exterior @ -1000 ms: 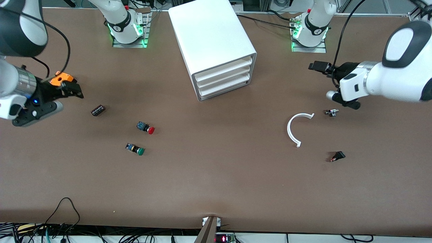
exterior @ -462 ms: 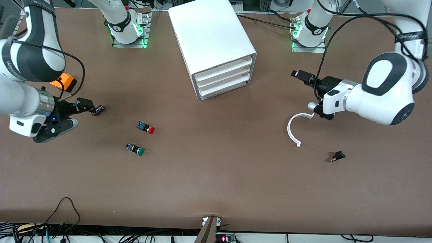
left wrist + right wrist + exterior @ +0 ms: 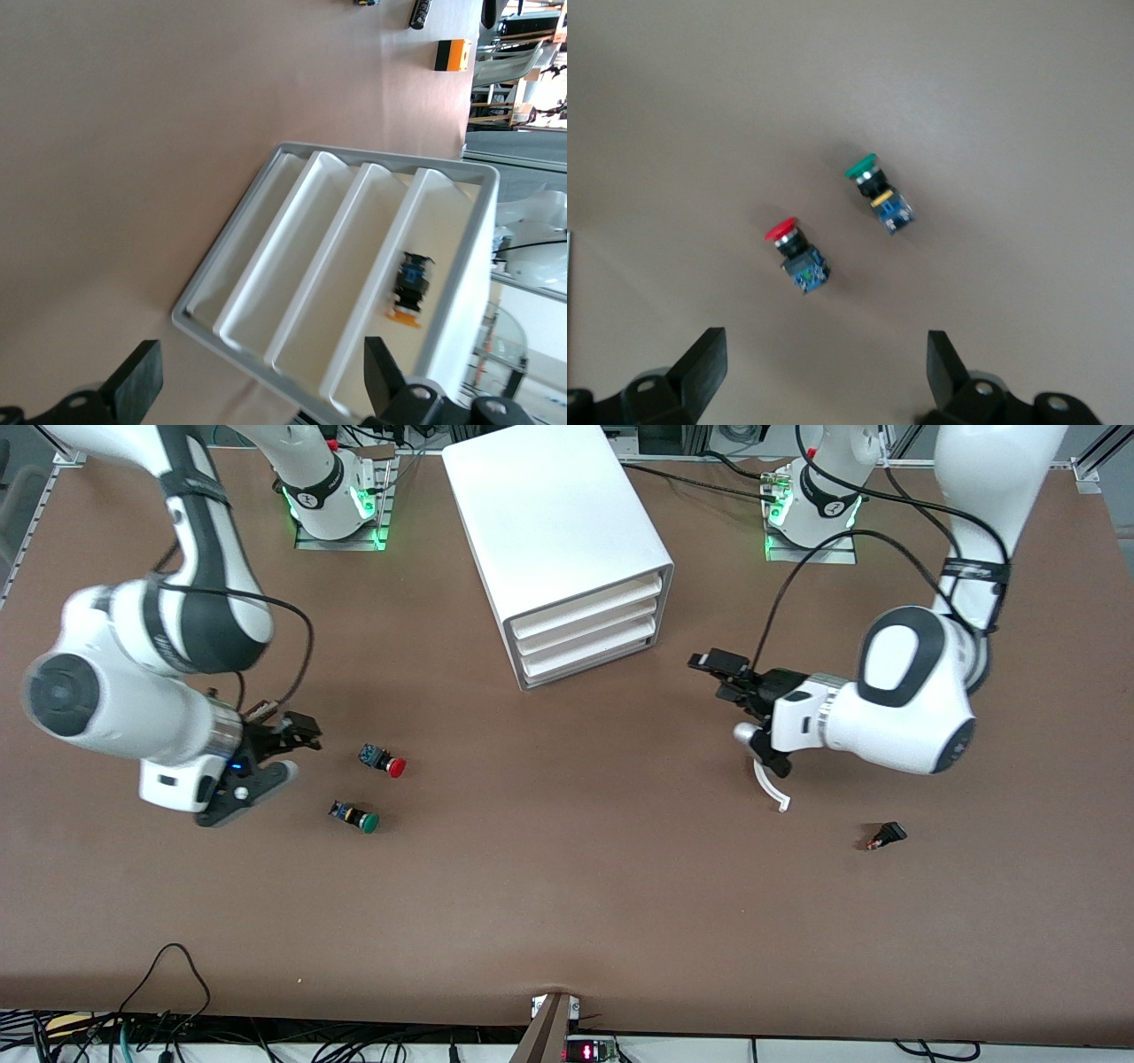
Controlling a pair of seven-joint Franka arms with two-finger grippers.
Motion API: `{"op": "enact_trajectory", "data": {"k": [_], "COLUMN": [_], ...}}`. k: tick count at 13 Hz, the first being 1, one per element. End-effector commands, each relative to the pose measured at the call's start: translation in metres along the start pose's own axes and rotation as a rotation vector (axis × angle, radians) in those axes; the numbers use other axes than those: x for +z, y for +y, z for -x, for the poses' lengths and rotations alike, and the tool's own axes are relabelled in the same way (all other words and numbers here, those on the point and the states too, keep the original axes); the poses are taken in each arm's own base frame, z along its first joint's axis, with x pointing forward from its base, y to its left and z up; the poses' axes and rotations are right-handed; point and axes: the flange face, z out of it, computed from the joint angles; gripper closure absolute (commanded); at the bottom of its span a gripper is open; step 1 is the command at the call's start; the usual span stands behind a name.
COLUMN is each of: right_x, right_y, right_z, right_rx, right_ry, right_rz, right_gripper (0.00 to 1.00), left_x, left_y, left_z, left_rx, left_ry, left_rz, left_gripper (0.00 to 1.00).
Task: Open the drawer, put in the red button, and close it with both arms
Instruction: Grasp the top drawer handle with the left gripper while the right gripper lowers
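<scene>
While both arms reach out over the table in the front view, we see the right gripper (image 3: 297, 737) in the air with the red button (image 3: 384, 760) lying on the table just ahead of its fingertips, toward the cabinet (image 3: 567, 558). The green button (image 3: 355, 817) lies close to the red one, nearer to the front camera. All three drawers look shut, and we cannot tell which drawer (image 3: 589, 638) is meant. The left gripper (image 3: 722, 671) is over bare table between the cabinet's front and a white curved piece (image 3: 772, 786), pointing at the drawer fronts.

From the left wrist view, our left claw's fingers (image 3: 133, 385) are spread wide, holding nothing, with the cabinet (image 3: 354, 292) straight ahead of them and its stacked drawer lips facing the claw. A small blue and black part lies in the cabinet.

From the right wrist view, the right fingers (image 3: 700, 363) are likewise spread and empty. The red button (image 3: 796, 255) lies ahead of the gap between them, and the green button (image 3: 879, 195) a little farther ahead and to one side.

We judge the risks as these: the two switches lie close together, so a slightly skewed descent could pinch the green one or knock the red one rolling; and the drawer lips are thin and tightly stacked, so the left claw could hook the wrong tier or push the cabinet instead.
</scene>
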Motion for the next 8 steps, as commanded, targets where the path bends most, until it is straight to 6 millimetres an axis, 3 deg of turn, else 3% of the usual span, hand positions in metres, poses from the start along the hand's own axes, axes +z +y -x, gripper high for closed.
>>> {"op": "enact_trajectory", "data": {"k": [1,4,7,8], "right_x": [0.037,0.065,0.093,0.104], "right_y": [-0.002,-0.004,-0.022,-0.023], "right_z": [0.006,0.015,0.022,0.026], "right_rx": [-0.133,-0.228,-0.259,-0.261], "right_ry": [0.029,0.037,0.034,0.037], "right_rz": [0.001,-0.006,-0.014,-0.008], "right_gripper": [0.00,0.00,0.00,0.00], "left_x": [0.022,0.059,0.081,0.097], "left_y": [0.002,-0.017,-0.019,-0.010], "left_z": [0.011,0.027,0.038,0.042], "left_rx": [0.132,0.265,0.241,0.248], "left_ry": [0.071,0.184,0.221,0.199], "left_rz": [0.069,0.186,0.235,0.242], "left_gripper": [0.00,0.00,0.00,0.00]}}
